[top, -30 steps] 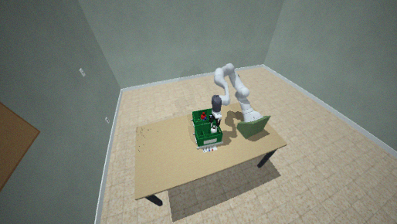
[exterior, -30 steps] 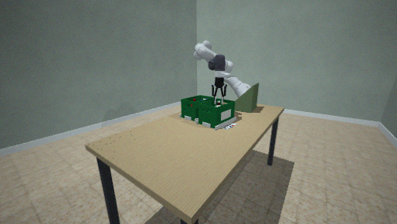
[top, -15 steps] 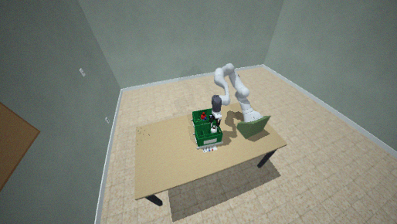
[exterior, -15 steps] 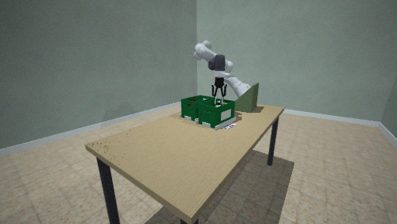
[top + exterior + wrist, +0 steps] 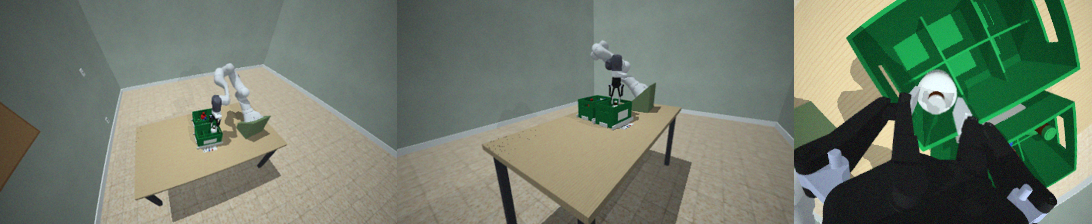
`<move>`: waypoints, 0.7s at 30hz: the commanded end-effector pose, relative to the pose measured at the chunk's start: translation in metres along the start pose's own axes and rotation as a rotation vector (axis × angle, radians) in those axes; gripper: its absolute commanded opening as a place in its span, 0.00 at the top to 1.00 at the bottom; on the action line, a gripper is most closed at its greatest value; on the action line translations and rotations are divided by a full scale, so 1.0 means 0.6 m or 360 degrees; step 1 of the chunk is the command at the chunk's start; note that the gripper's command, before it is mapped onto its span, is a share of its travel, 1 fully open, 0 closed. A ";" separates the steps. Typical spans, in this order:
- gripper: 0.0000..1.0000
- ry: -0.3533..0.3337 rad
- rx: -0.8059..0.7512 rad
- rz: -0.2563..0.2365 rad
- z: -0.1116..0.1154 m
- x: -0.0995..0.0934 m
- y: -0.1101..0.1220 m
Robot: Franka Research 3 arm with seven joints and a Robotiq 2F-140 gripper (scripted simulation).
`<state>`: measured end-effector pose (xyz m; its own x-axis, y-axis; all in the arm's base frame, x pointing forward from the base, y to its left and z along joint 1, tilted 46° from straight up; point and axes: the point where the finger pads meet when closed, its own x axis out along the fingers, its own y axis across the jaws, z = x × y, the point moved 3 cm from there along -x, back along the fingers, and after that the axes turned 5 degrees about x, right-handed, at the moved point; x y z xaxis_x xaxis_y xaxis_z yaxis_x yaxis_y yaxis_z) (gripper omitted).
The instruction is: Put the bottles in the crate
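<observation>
While the jaws (image 5: pixel 216 124) (image 5: pixel 615 103) stand partway open, white bottle (image 5: pixel 214 130) (image 5: pixel 615 103) (image 5: pixel 937 85) between them, inside green crate (image 5: pixel 199 140) (image 5: pixel 603 117) (image 5: pixel 1029 75); cannot tell if gripped

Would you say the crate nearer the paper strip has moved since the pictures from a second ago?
No, the crate appears unmoved, judged against the paper strip beside it.
</observation>
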<state>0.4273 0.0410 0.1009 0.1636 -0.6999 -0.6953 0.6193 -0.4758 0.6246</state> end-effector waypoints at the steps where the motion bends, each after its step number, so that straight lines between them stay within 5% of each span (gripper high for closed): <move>1: 0.62 0.0002 0.0005 0.0001 -0.001 0.001 0.000; 21: 0.62 0.0002 0.0005 0.0001 -0.001 -0.065 0.000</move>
<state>0.4242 0.0641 0.1221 0.1722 -0.6956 -0.6975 0.6061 -0.4833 0.6317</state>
